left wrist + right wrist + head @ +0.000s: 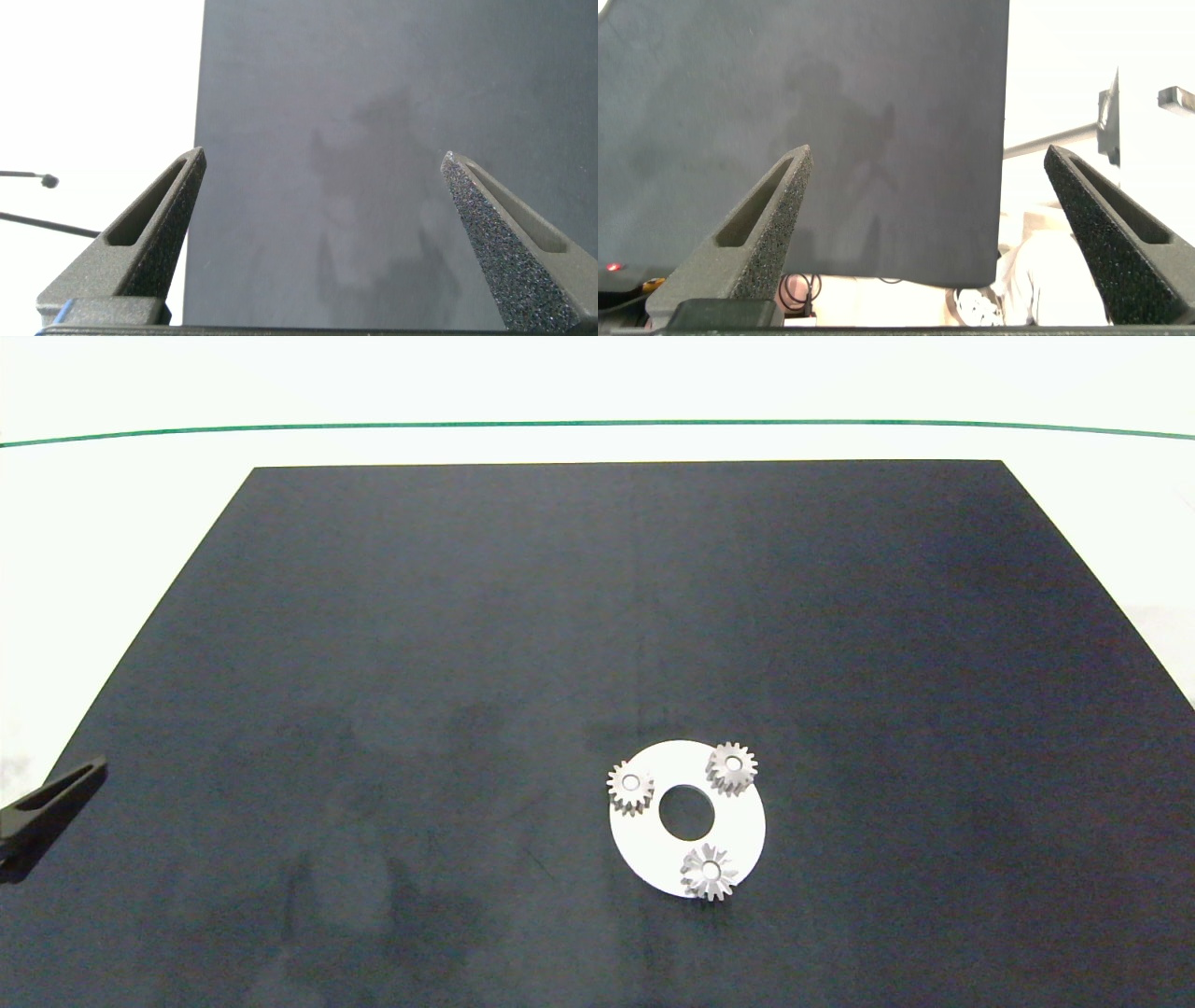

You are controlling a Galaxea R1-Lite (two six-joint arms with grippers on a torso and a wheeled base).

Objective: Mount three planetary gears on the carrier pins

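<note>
Here, going from the left, the left gripper [322, 210] sits at the near left edge of the dark matte mat [373, 616], its two grey fingers spread wide apart over bare mat with nothing between them; in the head view only one dark finger [56, 798] pokes in from that side, well apart from the work. Right of centre and toward the near edge lies the flat white round disc [738, 826] with a large centre hole. The three small silver-grey metal spur gears are spaced in a triangle around that hole, each apparently seated on a carrier pin, whose pale top shows through the bore: one at the left [631, 788], one nearest [709, 872], one at the far right [732, 767]. That would leave the task finished, which would explain both arms standing clear. The right gripper [929, 215] is out of the head view; its own camera shows its fingers also wide apart and empty, over the mat's right edge.
</note>
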